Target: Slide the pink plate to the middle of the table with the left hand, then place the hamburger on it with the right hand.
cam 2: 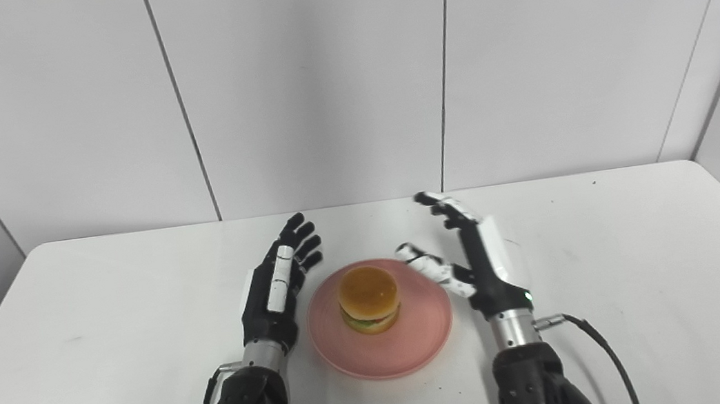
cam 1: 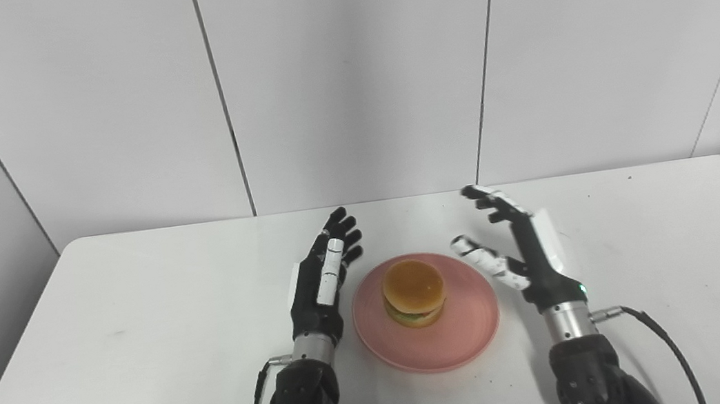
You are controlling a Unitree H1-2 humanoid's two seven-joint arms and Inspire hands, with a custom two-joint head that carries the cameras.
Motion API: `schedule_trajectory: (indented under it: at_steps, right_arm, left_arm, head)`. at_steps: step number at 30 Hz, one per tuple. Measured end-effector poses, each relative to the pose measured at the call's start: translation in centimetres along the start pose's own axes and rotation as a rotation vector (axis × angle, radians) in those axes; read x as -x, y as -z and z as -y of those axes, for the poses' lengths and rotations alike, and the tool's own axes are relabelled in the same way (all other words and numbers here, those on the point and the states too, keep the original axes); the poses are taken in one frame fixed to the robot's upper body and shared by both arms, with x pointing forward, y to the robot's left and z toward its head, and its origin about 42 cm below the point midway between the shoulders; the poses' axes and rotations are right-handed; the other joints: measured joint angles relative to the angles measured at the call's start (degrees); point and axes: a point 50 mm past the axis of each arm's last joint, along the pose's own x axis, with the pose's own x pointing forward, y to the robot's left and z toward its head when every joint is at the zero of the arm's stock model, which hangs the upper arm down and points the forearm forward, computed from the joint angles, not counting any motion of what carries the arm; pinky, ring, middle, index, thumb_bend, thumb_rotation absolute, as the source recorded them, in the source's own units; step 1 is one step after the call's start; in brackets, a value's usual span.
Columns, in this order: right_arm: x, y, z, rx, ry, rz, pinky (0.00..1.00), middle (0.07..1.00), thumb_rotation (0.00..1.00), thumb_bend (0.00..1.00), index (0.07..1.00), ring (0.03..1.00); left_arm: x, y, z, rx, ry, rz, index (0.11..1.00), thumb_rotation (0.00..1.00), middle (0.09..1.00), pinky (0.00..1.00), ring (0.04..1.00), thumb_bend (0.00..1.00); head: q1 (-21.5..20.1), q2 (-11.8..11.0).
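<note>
A pink plate [cam 1: 467, 327] lies on the white table near its middle front. A hamburger [cam 1: 414, 292] with a tan bun sits upright on the plate. My left hand [cam 1: 324, 276] is open, fingers extended, just left of the plate's rim and holding nothing. My right hand [cam 1: 518, 244] is open, fingers spread, just right of the plate, thumb pointing toward the rim, holding nothing. The same scene shows in the right eye view: plate [cam 2: 420, 343], hamburger [cam 2: 368, 298], left hand [cam 2: 278, 279], right hand [cam 2: 467, 250].
The white table [cam 1: 140, 328] extends to both sides of the hands, with rounded far corners. Grey wall panels stand behind its far edge. A cable [cam 1: 663, 336] trails from my right wrist.
</note>
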Motion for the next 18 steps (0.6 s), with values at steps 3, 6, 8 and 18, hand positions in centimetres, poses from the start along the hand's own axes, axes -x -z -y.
schedule_trajectory:
  at_steps: [3, 6, 8, 18]
  right_arm:
    - [-0.3, 0.9, 0.0, -0.131, 0.010, -0.049, 0.75, 0.860, 1.00, 0.67, 0.840, 0.796]
    - [-0.7, 1.7, 0.3, -0.257, 0.059, -0.112, 0.83, 0.889, 1.00, 0.71, 0.871, 0.833]
    - [-0.7, 1.9, 0.5, -0.324, 0.071, -0.132, 0.85, 0.902, 1.00, 0.76, 0.886, 0.853]
    - [-0.8, 2.7, 0.7, -0.518, 0.072, -0.191, 0.92, 0.957, 1.00, 0.80, 0.937, 0.938]
  left_arm:
    - [0.4, -0.4, -0.3, -0.067, -0.026, 0.061, 0.928, 0.85, 0.964, 0.94, 0.965, 0.72]
    - [0.6, -0.4, -0.8, -0.085, -0.069, 0.072, 0.960, 0.90, 0.982, 0.97, 0.980, 0.72]
    - [0.6, -0.5, -1.2, -0.091, -0.079, 0.069, 0.986, 0.92, 0.996, 0.99, 0.988, 0.73]
    - [0.7, -0.7, -6.3, -0.219, -0.022, -0.065, 1.000, 0.92, 1.000, 1.00, 0.988, 0.74]
  head:
    - [-0.26, 0.17]
    - [-0.62, 0.35]
    - [-0.88, 0.44]
    - [-1.15, 0.79]
